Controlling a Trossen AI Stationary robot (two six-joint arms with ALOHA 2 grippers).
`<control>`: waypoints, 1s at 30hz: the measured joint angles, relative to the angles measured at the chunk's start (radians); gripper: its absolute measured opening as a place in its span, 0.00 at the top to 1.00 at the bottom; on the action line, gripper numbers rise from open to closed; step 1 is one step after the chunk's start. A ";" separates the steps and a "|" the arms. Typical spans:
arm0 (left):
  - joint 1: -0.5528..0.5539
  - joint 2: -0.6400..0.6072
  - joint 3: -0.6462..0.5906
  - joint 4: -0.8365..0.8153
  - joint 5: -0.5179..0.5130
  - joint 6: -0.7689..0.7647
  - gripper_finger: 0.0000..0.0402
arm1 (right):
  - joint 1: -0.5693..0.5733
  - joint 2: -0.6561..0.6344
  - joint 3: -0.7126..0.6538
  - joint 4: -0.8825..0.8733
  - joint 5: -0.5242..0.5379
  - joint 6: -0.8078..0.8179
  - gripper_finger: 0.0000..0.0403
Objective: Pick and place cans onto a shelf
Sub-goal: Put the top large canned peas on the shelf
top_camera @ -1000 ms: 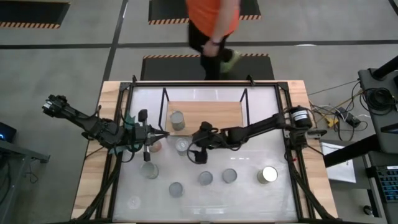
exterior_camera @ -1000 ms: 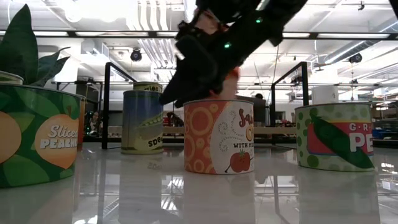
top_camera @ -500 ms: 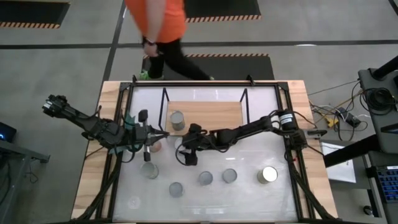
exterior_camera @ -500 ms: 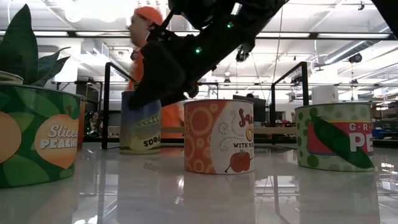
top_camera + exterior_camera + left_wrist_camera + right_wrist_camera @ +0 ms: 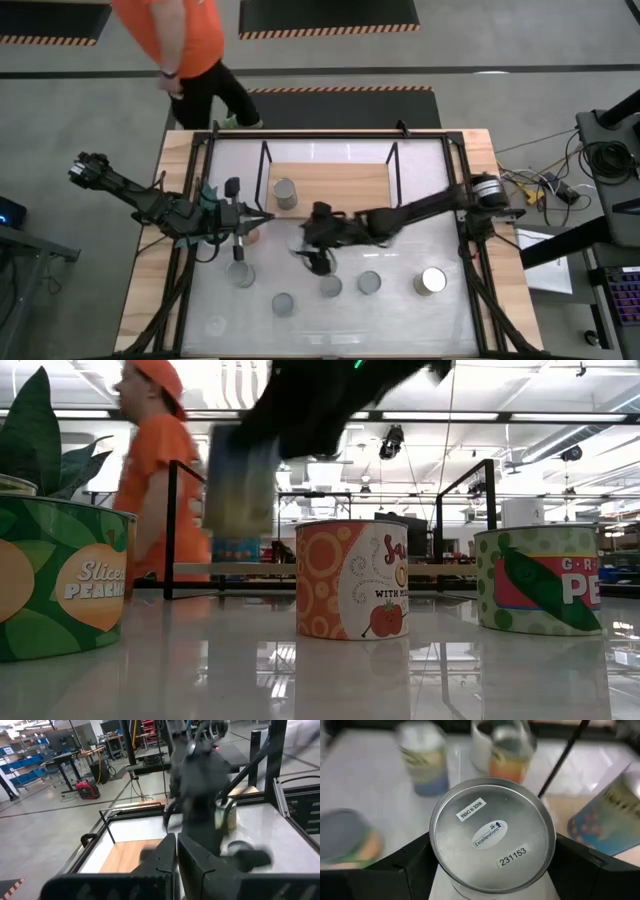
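Note:
My right gripper (image 5: 313, 252) is shut on a can (image 5: 240, 482) and holds it above the table near the middle; the can's round silver end (image 5: 492, 835) fills the right wrist view. My left gripper (image 5: 258, 219) hovers shut and empty over the table's left part, beside a reddish-sided can (image 5: 250, 236). One can (image 5: 285, 193) stands on the shelf's light-wood board (image 5: 340, 183). Several other cans stand on the white table, among them ones at the near left (image 5: 240, 273) and the near right (image 5: 432, 280). My right gripper pinches the can's side wall between its two fingers (image 5: 417, 865), one on each side, just below the upper rim (image 5: 436, 851). The fingers come from the right, slanting down to the left. The can hangs below them, slightly tilted and lifted clear of the table.
A white pot with a teal plant (image 5: 208, 190) stands at the table's left by the shelf's black frame (image 5: 265, 160). Three cans (image 5: 283, 304) (image 5: 331, 287) (image 5: 369, 283) stand near the front, below the right gripper. A person in orange (image 5: 180, 40) walks behind the table's far left corner.
My right gripper has gone toward the table's left, taken hold of the can in front of the shelf, and lifted it clear, drifting back toward the near right. The can now hangs tilted above the table. The person has walked left behind the table.

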 joint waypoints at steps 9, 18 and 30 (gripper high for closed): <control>0.000 0.022 0.000 0.033 0.004 -0.018 1.00 | 0.200 -0.348 -0.337 0.223 0.344 -0.140 0.25; -0.001 0.172 0.006 0.252 0.198 -0.003 0.95 | 0.268 -0.492 -0.711 0.948 0.305 -0.456 0.25; 0.028 0.371 0.019 0.501 0.225 -0.051 0.35 | 0.268 -0.488 -0.784 1.232 0.123 -0.637 0.25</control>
